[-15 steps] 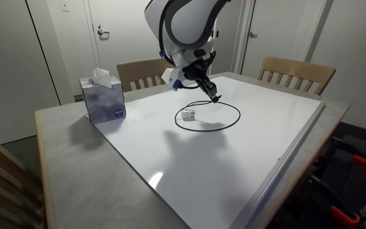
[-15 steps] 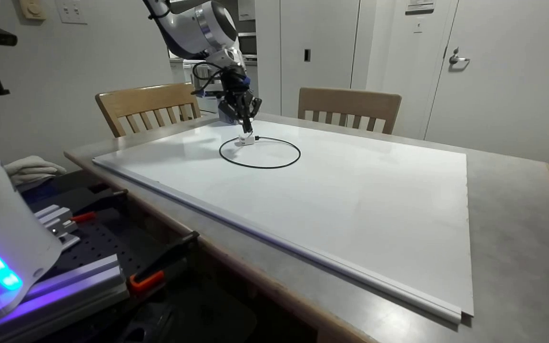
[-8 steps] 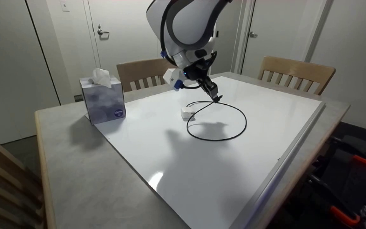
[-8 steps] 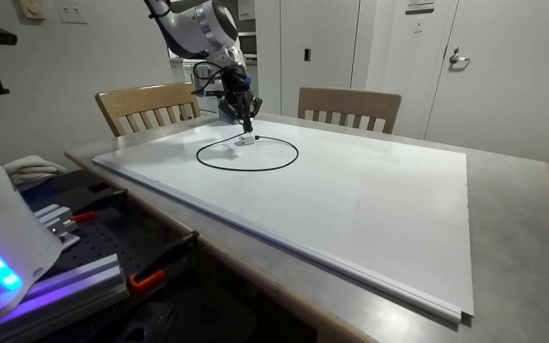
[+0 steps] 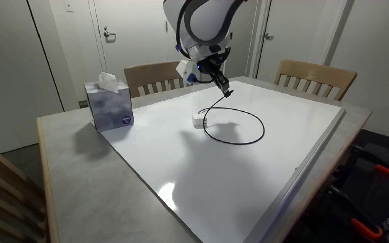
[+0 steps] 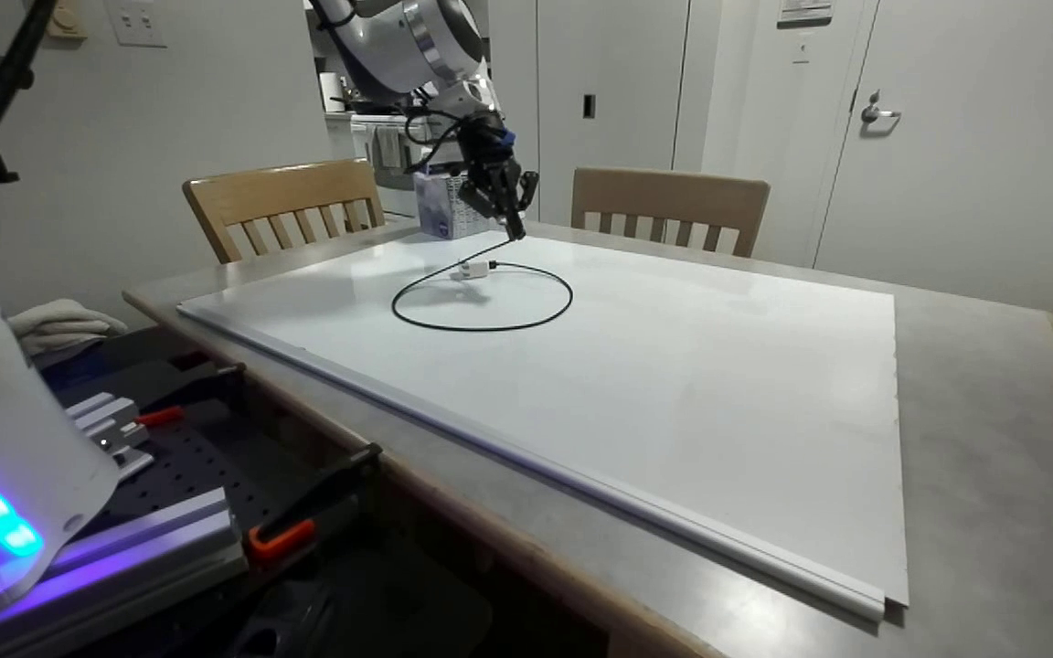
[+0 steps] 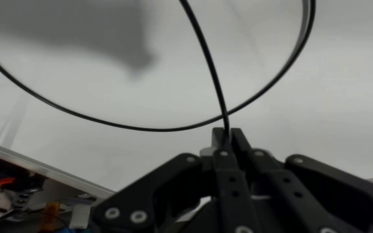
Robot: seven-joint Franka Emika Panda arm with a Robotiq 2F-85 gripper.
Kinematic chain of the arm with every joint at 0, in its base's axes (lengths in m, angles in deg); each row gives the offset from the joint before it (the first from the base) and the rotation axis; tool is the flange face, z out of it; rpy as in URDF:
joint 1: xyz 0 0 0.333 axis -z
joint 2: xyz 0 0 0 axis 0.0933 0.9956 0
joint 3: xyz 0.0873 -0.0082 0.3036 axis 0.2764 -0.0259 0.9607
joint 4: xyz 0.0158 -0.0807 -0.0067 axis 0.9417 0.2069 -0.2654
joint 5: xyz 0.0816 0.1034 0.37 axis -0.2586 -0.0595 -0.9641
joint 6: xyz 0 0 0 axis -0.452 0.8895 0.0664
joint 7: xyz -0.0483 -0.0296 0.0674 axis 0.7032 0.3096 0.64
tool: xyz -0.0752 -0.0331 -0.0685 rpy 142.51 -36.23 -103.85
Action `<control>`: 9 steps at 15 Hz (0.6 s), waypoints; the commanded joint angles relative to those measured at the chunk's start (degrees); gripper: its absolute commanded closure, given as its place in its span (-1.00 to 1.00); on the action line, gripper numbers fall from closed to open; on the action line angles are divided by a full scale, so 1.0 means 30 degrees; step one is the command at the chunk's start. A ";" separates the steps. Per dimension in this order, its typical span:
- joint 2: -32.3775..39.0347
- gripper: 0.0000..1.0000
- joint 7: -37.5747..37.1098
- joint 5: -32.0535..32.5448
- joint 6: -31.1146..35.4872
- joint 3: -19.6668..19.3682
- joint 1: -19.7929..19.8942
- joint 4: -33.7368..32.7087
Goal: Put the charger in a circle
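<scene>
Standing leftmost, tissue box [image 5: 110, 106]: at the corner of the white board [image 5: 282, 114] on the bench [image 5: 86, 189], well apart from the work.
Plug block [image 5: 198, 120]: white, resting on the board just beside the looped charger cable [image 7: 160, 130]; the cable's raised stretch passes close to it, touching or not I can't tell. A hard pull could drag it, so I'd leave slack.
Gripper [image 7: 228, 133]: above the board, pinching the cable, probably near its free end. I'd bring it down gently, ease the end round toward the plug, and loosen only once the cable lies flat.
Cable's right-hand curve: nearly round, lying on the board. It looks springy, so I'd guide the end along it rather than tug the circle out of shape.
</scene>
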 commanded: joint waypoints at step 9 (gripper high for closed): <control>0.0506 0.97 1.3347 -0.3161 0.7321 0.1172 0.4912 -0.0778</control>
